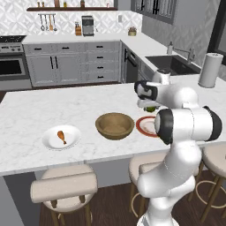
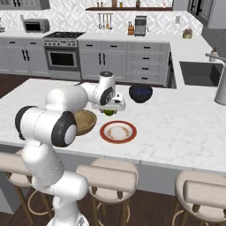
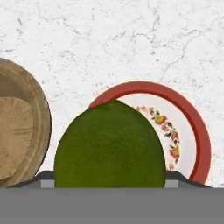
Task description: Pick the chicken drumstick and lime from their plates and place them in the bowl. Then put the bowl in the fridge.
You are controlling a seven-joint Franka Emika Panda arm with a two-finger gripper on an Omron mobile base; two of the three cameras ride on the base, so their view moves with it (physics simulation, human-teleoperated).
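The lime [image 3: 109, 144] sits big and close, clamped in the claw [image 2: 110, 110] and lifted clear of the red-rimmed plate [image 2: 118, 132], presumably bound for the wooden bowl [image 1: 114, 126] just beside. The drumstick [image 1: 62, 137] waits on the white plate [image 1: 61, 137] across the table [image 1: 26, 114].

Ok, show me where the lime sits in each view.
Left base view: lime just right of centre, a green sliver under the gripper.
Right base view: lime left of centre, under the gripper.
Hand view: lime big at bottom centre.
Shared landmark: red-rimmed plate below it.
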